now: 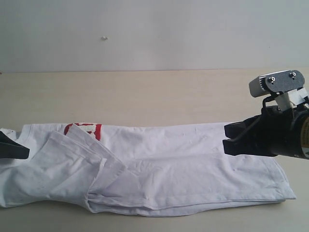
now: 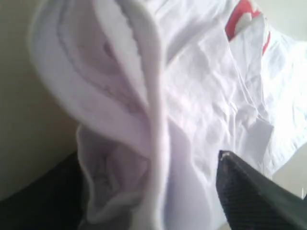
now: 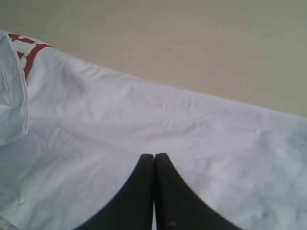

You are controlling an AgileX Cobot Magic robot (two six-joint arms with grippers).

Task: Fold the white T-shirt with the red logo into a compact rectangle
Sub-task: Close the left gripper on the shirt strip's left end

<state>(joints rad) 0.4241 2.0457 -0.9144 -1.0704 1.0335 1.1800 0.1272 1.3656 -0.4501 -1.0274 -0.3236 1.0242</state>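
Note:
The white T-shirt (image 1: pixel 183 164) lies folded into a long strip across the table, its sleeves turned in near the left. A bit of the red logo (image 1: pixel 84 129) peeks out at the strip's far edge. At the left end my left gripper (image 1: pixel 12 147) stands open, and the ribbed collar (image 2: pixel 144 72) bunches between its spread fingers (image 2: pixel 254 196). The logo (image 2: pixel 240 17) shows beyond it. My right gripper (image 1: pixel 231 140) hovers over the strip's right part. It is shut (image 3: pixel 154 155) with nothing in it, above flat cloth (image 3: pixel 144 124). The orange tag is hidden.
The pale wooden table (image 1: pixel 154 96) runs bare behind the shirt up to a white wall (image 1: pixel 154 34). The right arm's camera head (image 1: pixel 277 83) sits above the shirt's right end. The shirt's hem (image 1: pixel 285 191) lies near the front right.

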